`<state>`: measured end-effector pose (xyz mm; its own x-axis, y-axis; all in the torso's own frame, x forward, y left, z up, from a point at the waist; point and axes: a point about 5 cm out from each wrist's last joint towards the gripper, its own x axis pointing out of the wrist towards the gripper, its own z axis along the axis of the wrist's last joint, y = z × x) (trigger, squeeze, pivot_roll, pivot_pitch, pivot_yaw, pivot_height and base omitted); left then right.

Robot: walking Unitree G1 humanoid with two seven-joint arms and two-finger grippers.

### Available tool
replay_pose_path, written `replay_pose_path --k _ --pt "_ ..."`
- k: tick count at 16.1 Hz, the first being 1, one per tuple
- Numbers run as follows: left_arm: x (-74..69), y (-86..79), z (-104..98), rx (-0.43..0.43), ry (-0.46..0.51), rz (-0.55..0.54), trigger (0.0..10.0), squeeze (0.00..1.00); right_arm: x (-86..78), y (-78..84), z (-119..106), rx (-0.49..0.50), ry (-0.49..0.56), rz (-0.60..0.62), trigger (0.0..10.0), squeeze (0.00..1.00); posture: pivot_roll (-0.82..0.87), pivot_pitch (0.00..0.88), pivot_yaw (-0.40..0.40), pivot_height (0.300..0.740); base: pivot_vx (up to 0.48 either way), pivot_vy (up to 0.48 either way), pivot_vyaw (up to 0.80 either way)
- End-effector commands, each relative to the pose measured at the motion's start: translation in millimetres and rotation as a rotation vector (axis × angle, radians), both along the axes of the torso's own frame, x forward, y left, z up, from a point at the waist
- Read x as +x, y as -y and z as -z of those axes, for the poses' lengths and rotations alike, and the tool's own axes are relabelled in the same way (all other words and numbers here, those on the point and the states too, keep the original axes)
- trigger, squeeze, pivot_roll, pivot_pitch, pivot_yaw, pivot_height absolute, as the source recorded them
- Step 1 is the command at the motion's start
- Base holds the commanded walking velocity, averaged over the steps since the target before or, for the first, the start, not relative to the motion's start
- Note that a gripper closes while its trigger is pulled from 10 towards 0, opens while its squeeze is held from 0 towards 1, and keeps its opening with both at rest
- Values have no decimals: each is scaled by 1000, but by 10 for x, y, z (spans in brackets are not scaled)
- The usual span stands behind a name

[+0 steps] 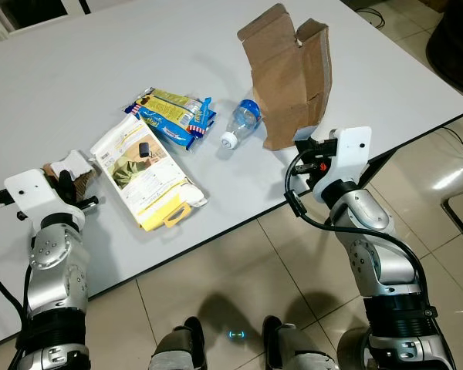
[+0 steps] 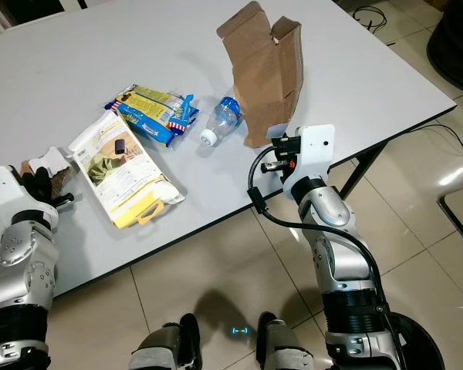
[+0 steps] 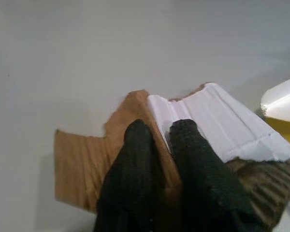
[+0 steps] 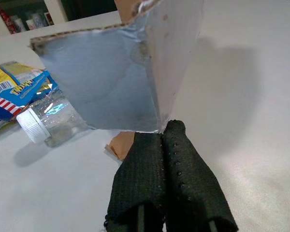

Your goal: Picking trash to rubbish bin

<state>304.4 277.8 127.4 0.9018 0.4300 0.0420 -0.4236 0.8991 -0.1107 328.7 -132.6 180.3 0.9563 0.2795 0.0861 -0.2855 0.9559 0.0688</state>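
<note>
Both grippers closed at the trash on the desk.

The left gripper has its fingers closed on a torn cardboard scrap at the desk's near left edge. The right gripper has its fingers pressed together at the lower edge of the upright cardboard piece; whether they pinch it cannot be told. The plastic bottle lies just left of that piece, nearer the right arm, cap toward the robot.

**Little legible print on the table trash**

The blue and yellow snack wrapper, lying beyond the right gripper beside the clear plastic bottle, carries yellow lettering that looks like "TWIM…" and a barcode. Print on the yellow and white package is too small to read.
</note>
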Motion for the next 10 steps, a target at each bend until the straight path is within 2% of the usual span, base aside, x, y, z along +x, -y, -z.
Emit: replay_pose_path --k 1,3,6,8,10 --pt "-72 -50 107 37 -45 -38 0 0 -9 -25 27 -4 -12 -14 10000 0 -117 264 33 740 0 0 0" --pt "-87 -72 22 96 -12 -62 0 0 10 -37 21 0 -8 -13 10000 0 -112 254 38 740 0 0 0" --pt "-92 -125 -167 237 61 -113 0 0 55 -71 13 9 1 -13 10000 0 -97 224 43 740 0 0 0" --pt "-70 -111 -253 263 89 -110 0 0 89 -89 -12 15 13 -14 10000 0 -91 207 46 740 0 0 0" --pt "-52 -24 -428 356 136 -100 0 0 152 -121 -52 22 32 -18 10000 0 -76 170 49 740 0 0 0"
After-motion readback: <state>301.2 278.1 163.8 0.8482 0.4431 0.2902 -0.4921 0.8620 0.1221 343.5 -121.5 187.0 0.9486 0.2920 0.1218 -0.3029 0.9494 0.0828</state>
